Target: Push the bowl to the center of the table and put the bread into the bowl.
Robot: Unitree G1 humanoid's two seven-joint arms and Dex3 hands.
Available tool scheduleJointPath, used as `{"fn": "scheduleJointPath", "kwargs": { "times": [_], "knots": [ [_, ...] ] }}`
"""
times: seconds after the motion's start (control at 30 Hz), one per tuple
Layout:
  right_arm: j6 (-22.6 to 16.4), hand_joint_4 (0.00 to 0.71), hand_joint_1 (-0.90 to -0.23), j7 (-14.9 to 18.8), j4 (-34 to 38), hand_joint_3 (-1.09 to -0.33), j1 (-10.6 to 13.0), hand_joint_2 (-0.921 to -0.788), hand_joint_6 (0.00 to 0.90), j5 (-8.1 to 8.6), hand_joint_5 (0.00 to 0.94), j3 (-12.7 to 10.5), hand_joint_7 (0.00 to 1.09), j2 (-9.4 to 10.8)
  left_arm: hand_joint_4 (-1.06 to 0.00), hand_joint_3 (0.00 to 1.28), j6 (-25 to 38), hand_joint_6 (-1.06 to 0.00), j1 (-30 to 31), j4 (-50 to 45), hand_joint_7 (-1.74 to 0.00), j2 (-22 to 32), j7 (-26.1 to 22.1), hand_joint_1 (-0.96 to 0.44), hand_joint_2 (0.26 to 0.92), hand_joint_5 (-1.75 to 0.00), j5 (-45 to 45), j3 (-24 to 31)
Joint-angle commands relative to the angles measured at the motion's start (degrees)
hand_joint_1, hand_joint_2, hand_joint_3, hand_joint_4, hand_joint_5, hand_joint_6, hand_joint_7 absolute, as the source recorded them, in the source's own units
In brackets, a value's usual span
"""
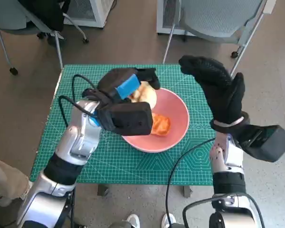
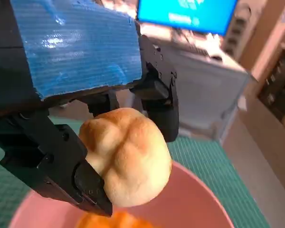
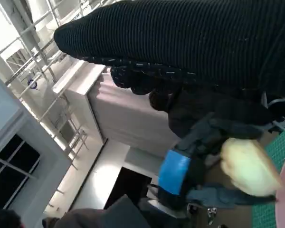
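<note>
- We find the left hand (image 2: 80, 118) clamped on the bread (image 2: 126, 154), held just above the bowl (image 1: 173, 118), presumably for release.
- An orange item (image 1: 160, 124) lies inside the bowl.
- The right hand (image 1: 218, 88), beside the bowl, holds nothing, fingers apart.
- The bowl sits on the green mat (image 1: 133, 164), about centred.

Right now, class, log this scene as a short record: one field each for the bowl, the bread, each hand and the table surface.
bowl: pink bowl near the mat's middle, an orange item inside
bread: pale bread roll held just above the bowl
left hand: left hand grips the roll
right hand: right hand raised beside the bowl, holding nothing
table surface: green cutting mat
</note>
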Motion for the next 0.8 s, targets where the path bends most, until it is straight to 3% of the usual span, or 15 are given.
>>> {"fn": "scheduleJointPath", "kwargs": {
  "times": [0.03, 0.1, 0.2, 0.43, 0.6, 0.8],
  "knots": [
    [1.03, 0.071, -0.690, 0.21, -0.14, -0.843, 1.61, -0.921, -0.001, 0.09, 0.001, -0.03, 0.27, -0.24, -0.37, 0.13, -1.45, -0.35, -1.04, 0.66, -0.70, 0.20, -1.81, -0.15, 0.848, -0.36, -2.06, 0.66],
    [1.22, 0.071, -0.695, 0.21, -0.30, -0.840, 1.69, -0.921, -0.001, 0.19, 0.001, -0.08, 0.27, -0.25, -0.35, 0.08, -1.54, -0.33, -0.83, 0.57, -0.50, 0.18, -1.94, -0.14, 0.841, -0.16, -2.25, 0.68],
    [1.48, 0.072, -0.701, 0.19, -0.42, -0.835, 1.75, -0.921, -0.001, 0.30, 0.001, -0.18, 0.27, -0.26, -0.29, 0.06, -1.95, -0.29, -0.51, 0.51, -0.39, 0.17, -1.95, -0.16, 0.838, -0.05, -2.54, 0.80],
    [1.88, 0.072, -0.703, -0.06, -0.60, -0.830, 1.81, -0.921, -0.001, 0.34, 0.001, -0.30, 0.27, -0.10, -0.16, 0.03, -4.04, -0.23, 0.88, -0.19, -0.25, 0.35, -0.16, -0.28, 0.848, 0.00, -3.59, 2.31],
    [2.06, 0.073, -0.704, -0.23, -0.60, -0.827, 1.66, -0.921, -0.001, 0.34, 0.001, -0.38, 0.28, 0.01, -0.03, 0.02, -6.96, -0.17, 1.56, 0.16, -0.19, 0.57, 2.18, -0.43, 0.863, 0.00, -4.62, 3.96],
    [2.58, 0.074, -0.704, -0.60, -1.30, -0.824, 1.54, -0.921, -0.001, 0.33, 0.002, -0.36, 0.28, 0.14, 0.00, 0.03, -11.00, -0.13, 2.19, 1.51, -0.15, 0.39, 3.96, -0.58, 0.897, 0.00, -8.82, 7.61]
  ]
}}
